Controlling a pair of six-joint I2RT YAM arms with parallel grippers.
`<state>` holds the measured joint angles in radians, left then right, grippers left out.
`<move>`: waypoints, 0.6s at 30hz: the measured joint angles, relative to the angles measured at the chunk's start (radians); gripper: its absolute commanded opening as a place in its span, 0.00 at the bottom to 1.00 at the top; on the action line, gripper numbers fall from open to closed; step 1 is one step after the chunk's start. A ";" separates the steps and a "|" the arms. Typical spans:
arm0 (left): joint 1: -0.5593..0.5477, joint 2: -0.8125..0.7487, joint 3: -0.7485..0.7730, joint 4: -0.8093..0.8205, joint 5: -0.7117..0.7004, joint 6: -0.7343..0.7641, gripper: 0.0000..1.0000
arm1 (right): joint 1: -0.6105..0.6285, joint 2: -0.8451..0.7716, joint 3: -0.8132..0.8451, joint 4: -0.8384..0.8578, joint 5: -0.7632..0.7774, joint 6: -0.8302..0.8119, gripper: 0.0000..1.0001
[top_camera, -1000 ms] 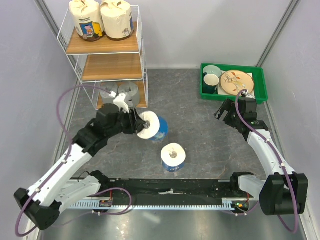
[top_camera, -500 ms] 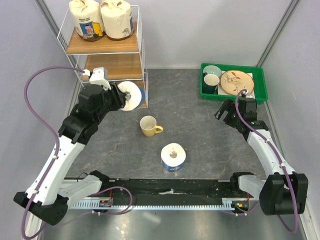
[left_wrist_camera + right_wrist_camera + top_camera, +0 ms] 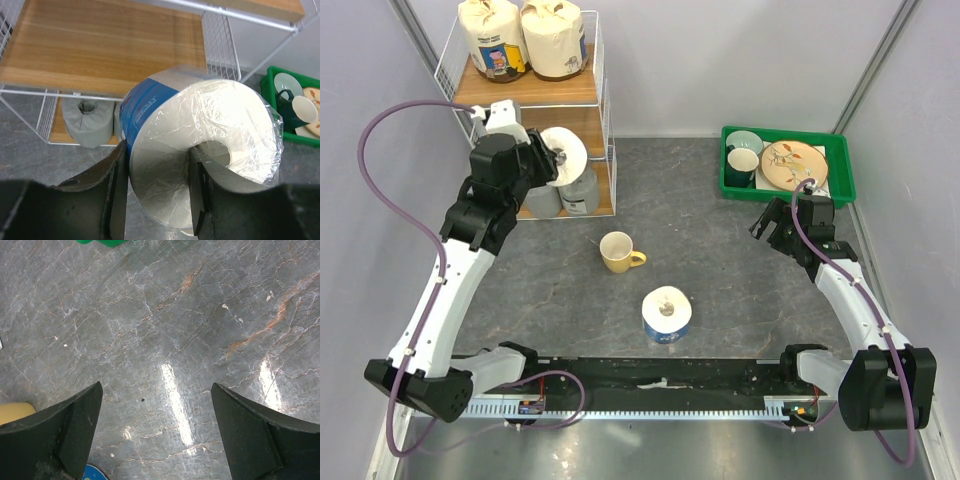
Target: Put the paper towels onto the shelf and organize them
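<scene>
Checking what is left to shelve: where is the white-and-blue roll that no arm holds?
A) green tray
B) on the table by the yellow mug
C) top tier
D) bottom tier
B: that white-and-blue roll stands on end on the table beside the yellow mug, apart from it.

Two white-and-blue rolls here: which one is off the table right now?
The white-and-blue roll lying sideways in the left gripper, in front of the shelf's middle tier. The other roll stands upright on the table near the yellow mug, untouched.
</scene>
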<state>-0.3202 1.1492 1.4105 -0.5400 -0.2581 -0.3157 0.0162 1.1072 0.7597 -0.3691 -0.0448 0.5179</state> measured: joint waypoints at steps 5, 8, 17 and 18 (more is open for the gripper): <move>0.026 0.060 0.014 0.050 0.002 0.008 0.32 | -0.001 -0.009 0.000 -0.007 0.000 0.000 0.98; 0.047 0.098 0.018 0.066 0.008 0.009 0.32 | -0.002 -0.015 0.000 -0.010 0.000 -0.002 0.98; 0.213 0.125 0.021 0.072 0.106 0.004 0.32 | -0.008 -0.020 0.000 -0.014 0.001 -0.006 0.98; 0.234 0.125 0.021 0.071 0.120 -0.001 0.32 | -0.008 -0.020 0.000 -0.014 0.001 -0.007 0.98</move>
<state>-0.0860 1.2739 1.4319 -0.4686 -0.1379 -0.3168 0.0082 1.0870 0.7597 -0.3828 -0.0441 0.5106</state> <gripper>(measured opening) 0.493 0.982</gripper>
